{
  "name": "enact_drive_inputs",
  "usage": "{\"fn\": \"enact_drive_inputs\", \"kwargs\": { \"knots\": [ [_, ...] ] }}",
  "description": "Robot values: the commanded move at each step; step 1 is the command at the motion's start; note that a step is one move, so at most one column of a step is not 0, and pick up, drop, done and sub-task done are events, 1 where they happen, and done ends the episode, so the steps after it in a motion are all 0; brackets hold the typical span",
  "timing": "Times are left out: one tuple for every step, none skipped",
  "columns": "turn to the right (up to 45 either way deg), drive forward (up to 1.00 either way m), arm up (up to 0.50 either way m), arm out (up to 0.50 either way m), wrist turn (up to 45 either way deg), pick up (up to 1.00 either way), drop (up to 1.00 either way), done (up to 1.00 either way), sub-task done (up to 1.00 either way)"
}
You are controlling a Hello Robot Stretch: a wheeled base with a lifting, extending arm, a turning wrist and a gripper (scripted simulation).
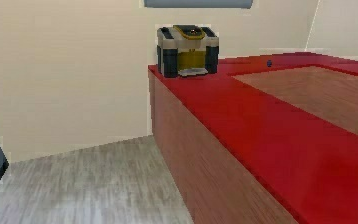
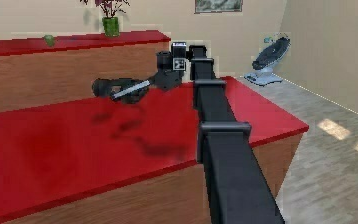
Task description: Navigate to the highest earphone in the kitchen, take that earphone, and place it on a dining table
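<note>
Gripper (image 2: 117,89): mine, left of centre in the arm side view's upper half, above the red counter (image 2: 57,140); I cannot tell whether I hold anything.
Arm (image 2: 222,130): rises from the bottom edge and cuts off the counter behind it.
Dark lump (image 2: 100,88): merges with my fingers' end; too vague to call the earphone.
Dark speck (image 1: 271,63): upper right of the forward view, on the counter top, too small to name.
Long axis: cannot tell for lump or speck.
</note>
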Motion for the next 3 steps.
{"fn": "enact_drive_inputs", "kwargs": {
  "knots": [
    [0.0,0.00,0.00,0.00,-45.0,0.00,0.00,0.00,0.00],
    [0.0,0.00,0.00,0.00,-36.0,0.00,0.00,0.00,0.00],
    [0.0,0.00,0.00,-0.40,0.0,0.00,0.00,0.00,0.00]
  ]
}}
